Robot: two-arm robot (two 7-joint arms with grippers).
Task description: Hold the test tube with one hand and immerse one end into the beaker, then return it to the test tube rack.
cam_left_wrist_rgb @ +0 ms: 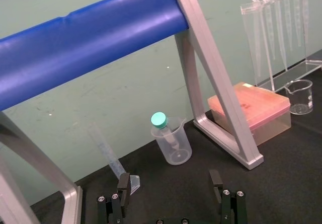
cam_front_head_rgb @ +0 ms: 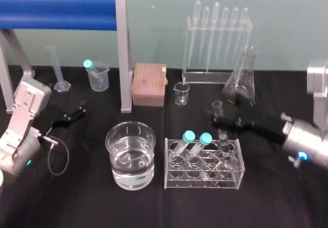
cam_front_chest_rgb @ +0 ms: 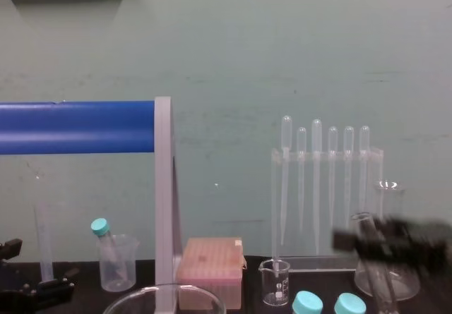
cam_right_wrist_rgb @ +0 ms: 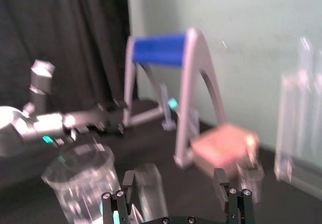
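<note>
Black desk (cam_front_head_rgb: 77, 202) spread between beaker (cam_front_head_rgb: 130, 155) and wide left pincer (cam_front_head_rgb: 72, 114); right pincer (cam_front_head_rgb: 219, 119) gaped wide around test tube (cam_front_head_rgb: 217, 105) at rack's (cam_front_head_rgb: 203, 172) far edge.

Between the right gripper's (cam_right_wrist_rgb: 173, 176) spread, matt black jaws, the test tube (cam_right_wrist_rgb: 149, 186) was clear, smooth glass. Just past them the beaker (cam_front_head_rgb: 130, 153) was thick glossy glass and the rack (cam_front_head_rgb: 202, 169) clear, shiny plastic. The table (cam_front_head_rgb: 77, 202) looked like matt black cloth. Ahead of the left gripper's (cam_left_wrist_rgb: 169, 177) matt black jaws, the frame (cam_left_wrist_rgb: 216, 83) was dull grey metal, its bar (cam_left_wrist_rgb: 85, 38) smooth, slightly glossy blue, and the tip box (cam_left_wrist_rgb: 251, 108) translucent pinkish plastic.
</note>
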